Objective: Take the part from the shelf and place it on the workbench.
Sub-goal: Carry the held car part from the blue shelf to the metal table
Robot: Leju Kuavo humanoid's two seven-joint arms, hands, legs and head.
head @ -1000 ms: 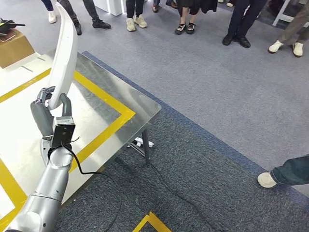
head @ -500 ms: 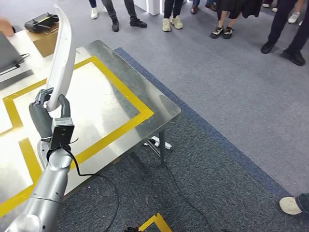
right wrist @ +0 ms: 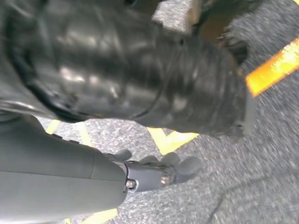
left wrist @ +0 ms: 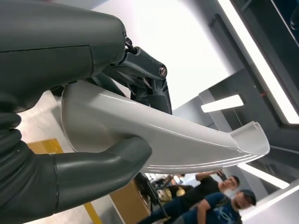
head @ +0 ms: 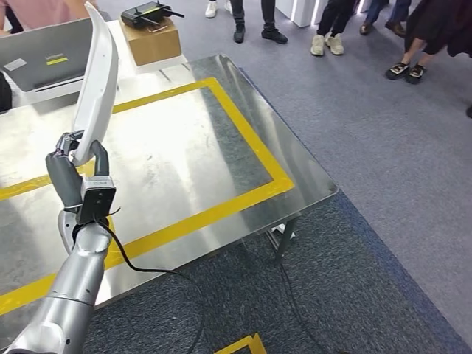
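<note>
One long, curved white part (head: 96, 85) is in play, held by the left hand (head: 72, 173) at its lower end and standing nearly upright over the near-left area of the table (head: 184, 158). In the left wrist view the thumb wraps one face of the part (left wrist: 159, 140) while the dark fingers (left wrist: 148, 79) close over the opposite face, so the left hand (left wrist: 53, 116) clamps it between them; the far end of the part flares out free of the fingers.

The right hand (right wrist: 141, 175) hangs over grey carpet crossed by yellow floor tape, its fingers loosely curled with nothing in them.

The single steel table carries two adjoining yellow taped rectangles (head: 245, 147), and the part is above its left portion. The table's right edge and near-right corner (head: 334, 193) border open carpet. At the far edge sit one cardboard box (head: 151, 40) with a black device (head: 146, 12) on top and one grey laptop (head: 47, 60). Beyond, several people's feet (head: 327, 44) stand on the carpet.
</note>
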